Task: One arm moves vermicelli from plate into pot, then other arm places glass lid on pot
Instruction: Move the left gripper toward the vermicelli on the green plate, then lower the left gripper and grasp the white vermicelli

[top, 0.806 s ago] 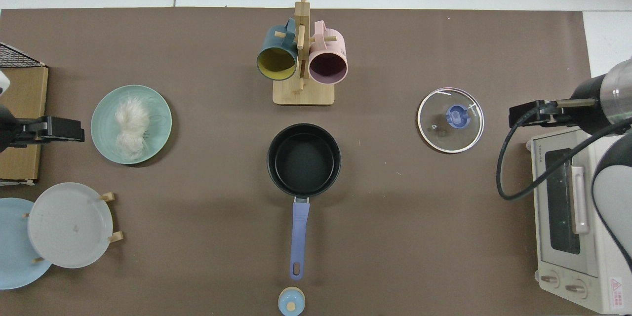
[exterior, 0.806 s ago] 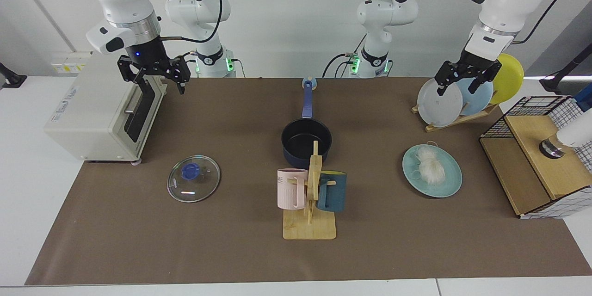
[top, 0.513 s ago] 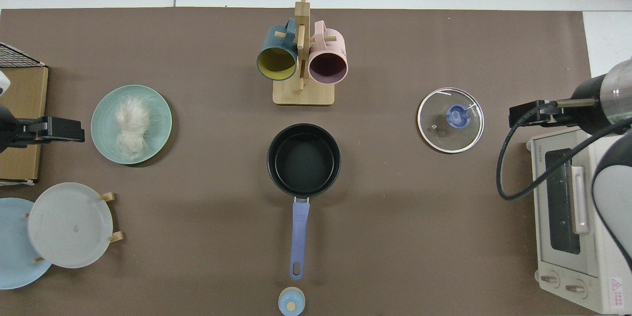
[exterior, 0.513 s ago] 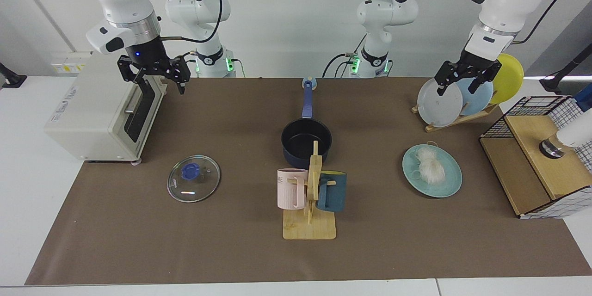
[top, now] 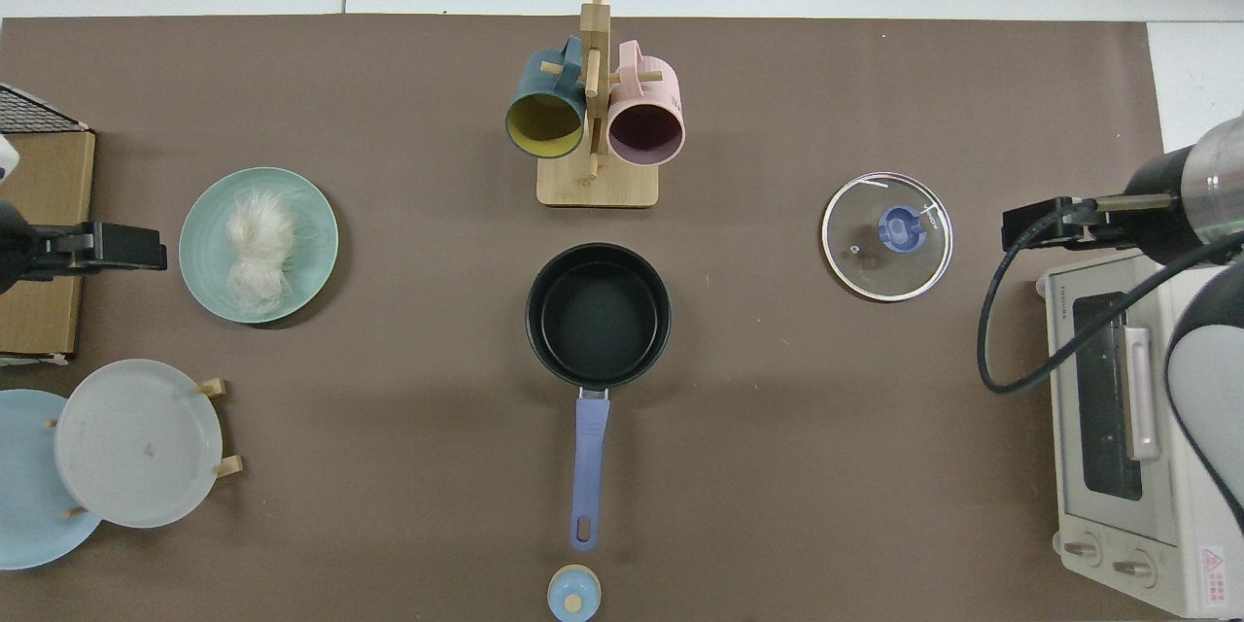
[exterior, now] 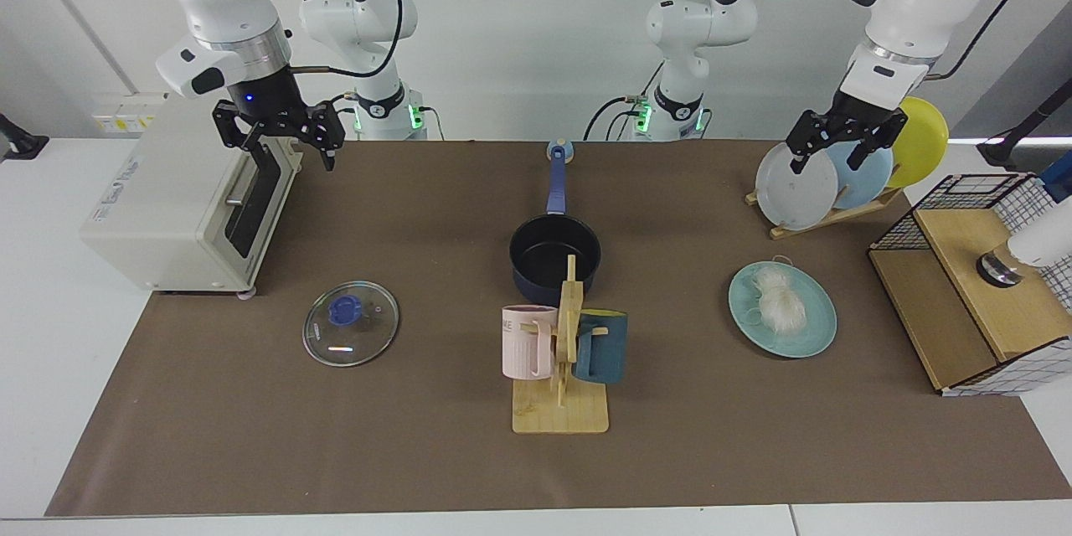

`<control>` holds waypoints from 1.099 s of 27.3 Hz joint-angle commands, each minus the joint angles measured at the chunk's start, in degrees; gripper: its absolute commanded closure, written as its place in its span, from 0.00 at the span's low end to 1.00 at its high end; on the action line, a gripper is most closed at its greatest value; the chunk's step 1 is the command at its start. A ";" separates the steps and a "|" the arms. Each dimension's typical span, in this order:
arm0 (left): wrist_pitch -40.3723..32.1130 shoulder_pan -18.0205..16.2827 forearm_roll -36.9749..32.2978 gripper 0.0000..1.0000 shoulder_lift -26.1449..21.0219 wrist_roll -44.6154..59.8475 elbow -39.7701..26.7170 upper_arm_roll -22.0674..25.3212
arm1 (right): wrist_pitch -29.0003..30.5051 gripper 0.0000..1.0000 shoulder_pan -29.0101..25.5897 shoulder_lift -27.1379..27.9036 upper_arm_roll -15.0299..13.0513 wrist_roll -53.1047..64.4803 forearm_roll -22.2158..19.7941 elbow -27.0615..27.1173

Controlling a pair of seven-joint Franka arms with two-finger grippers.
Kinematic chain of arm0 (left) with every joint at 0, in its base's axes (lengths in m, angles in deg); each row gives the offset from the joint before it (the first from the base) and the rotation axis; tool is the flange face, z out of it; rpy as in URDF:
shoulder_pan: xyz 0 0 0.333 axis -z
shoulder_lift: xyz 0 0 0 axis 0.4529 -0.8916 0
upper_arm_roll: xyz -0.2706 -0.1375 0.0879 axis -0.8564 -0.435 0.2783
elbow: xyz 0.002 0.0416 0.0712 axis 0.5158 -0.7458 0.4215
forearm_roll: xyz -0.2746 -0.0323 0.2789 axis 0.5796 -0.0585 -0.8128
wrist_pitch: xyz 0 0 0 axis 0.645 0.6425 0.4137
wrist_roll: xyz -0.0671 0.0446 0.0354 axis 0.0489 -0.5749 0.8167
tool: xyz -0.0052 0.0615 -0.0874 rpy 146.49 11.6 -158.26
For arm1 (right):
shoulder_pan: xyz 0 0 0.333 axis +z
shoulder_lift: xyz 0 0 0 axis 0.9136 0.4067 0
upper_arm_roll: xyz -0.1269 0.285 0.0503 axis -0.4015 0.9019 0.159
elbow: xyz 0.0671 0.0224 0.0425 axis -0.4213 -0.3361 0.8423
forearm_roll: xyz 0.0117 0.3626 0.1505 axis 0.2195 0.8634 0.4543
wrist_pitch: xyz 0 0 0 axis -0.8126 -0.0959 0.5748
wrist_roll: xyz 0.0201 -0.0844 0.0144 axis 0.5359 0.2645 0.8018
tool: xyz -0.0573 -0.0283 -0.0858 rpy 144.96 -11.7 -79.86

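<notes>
Brown-matted counter (exterior: 335, 435): left tool (exterior: 840, 149) raised, fingers spread, empty, by plate rack (exterior: 825, 213); right tool (exterior: 280, 141) raised, spread, empty, over toaster oven (exterior: 167, 209). Vermicelli (exterior: 779, 301) on teal plate (exterior: 816, 335); pot (exterior: 554, 255) mid-counter, glass lid (exterior: 350, 323) flat.

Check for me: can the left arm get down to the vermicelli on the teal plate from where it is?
Probably yes. The left gripper hangs open in front of the plate rack, above and behind the plate. The vermicelli lies uncovered, with nothing over it, so a forward, downward move looks free.
</notes>
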 commanded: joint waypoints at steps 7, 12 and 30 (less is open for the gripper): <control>9.78 1.20 0.30 0.00 -4.34 -0.32 0.70 0.81 | -0.25 0.01 -0.63 -0.31 0.04 1.47 1.32 0.12; 14.44 1.29 -0.14 0.00 -10.66 -0.06 1.14 0.81 | -0.25 0.01 -0.63 -0.31 0.04 1.47 1.32 0.03; 25.70 0.85 0.03 0.00 -24.39 -0.23 -2.98 0.81 | -0.25 0.01 -0.63 -0.31 0.04 1.47 1.32 0.03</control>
